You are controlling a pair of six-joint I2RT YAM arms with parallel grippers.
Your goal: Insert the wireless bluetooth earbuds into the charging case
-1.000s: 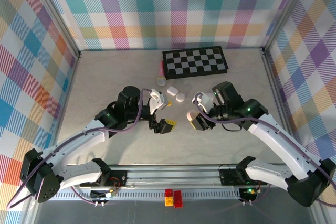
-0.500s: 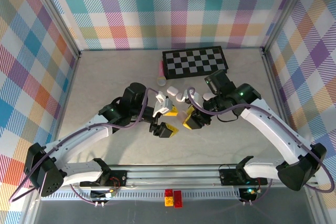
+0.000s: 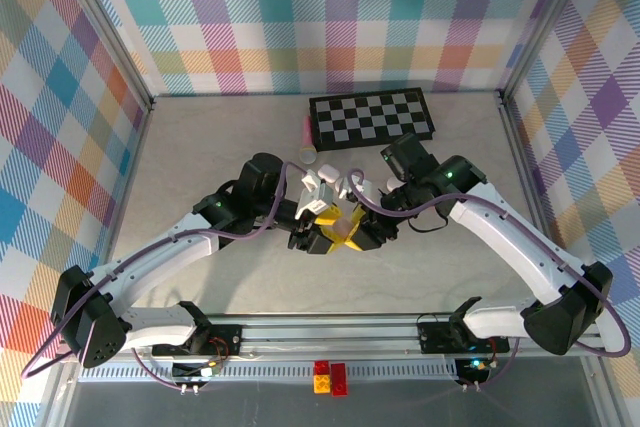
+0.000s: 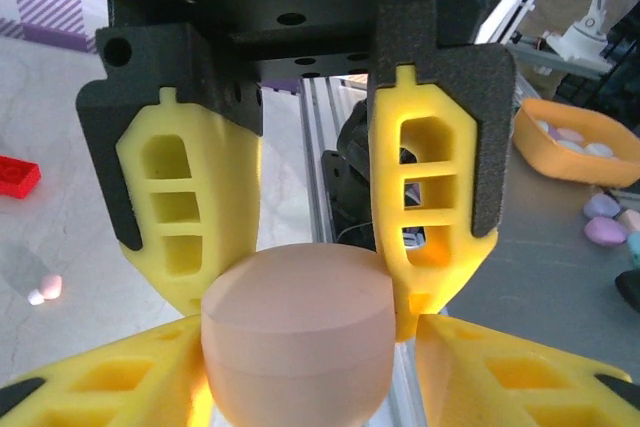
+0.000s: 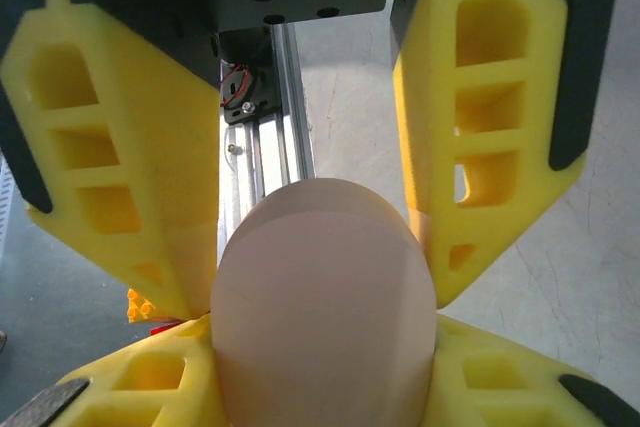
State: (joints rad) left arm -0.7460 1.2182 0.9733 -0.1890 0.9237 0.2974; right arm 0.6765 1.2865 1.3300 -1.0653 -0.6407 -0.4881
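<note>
A pale pink pebble-shaped charging case [image 3: 347, 219] hangs over the middle of the table, lid closed, with both grippers on it. My left gripper [image 3: 328, 230] comes in from the left; its yellow fingers [image 4: 180, 237] press the case [image 4: 295, 332] from both sides. My right gripper [image 3: 364, 231] comes in from the right and is shut on the same case [image 5: 322, 307], pinching its sides. Each wrist view has the other gripper's yellow fingers crossing below the case. One tiny pink and white earbud [image 4: 45, 289] lies on the table to the right.
A black and white checkerboard [image 3: 372, 118] lies at the back. A beige cylinder [image 3: 308, 155] and small white pieces [image 3: 345, 185] sit just behind the grippers. Red and yellow bricks [image 3: 330, 377] rest on the front rail. A red brick [image 4: 15, 175] lies at right.
Both grippers have come together at the table's middle. The right one carried the pink case leftward, and the left one's jaws have narrowed onto it.
</note>
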